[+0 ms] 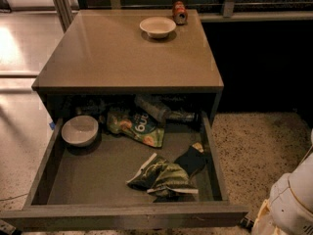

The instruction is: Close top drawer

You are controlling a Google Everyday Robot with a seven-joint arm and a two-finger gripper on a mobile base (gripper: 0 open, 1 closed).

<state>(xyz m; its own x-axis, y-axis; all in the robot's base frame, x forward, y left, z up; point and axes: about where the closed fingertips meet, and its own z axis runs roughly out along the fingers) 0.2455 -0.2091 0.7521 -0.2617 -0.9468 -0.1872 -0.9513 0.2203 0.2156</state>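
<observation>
We find the top drawer (122, 218) pulled far out from under the cabinet (127, 53), with 1 white bowl (79, 129) in its back left corner. The gripper sits outside the frame, so we cannot tell its state. Only the white arm (293, 199) shows at lower right.

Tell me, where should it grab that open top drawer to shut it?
The top drawer has a flat, handleless front, so nothing to pinch: probably press its middle front face from the near side, straight toward the cabinet. The gripper is out of view; only a white arm part shows at lower right.
</observation>
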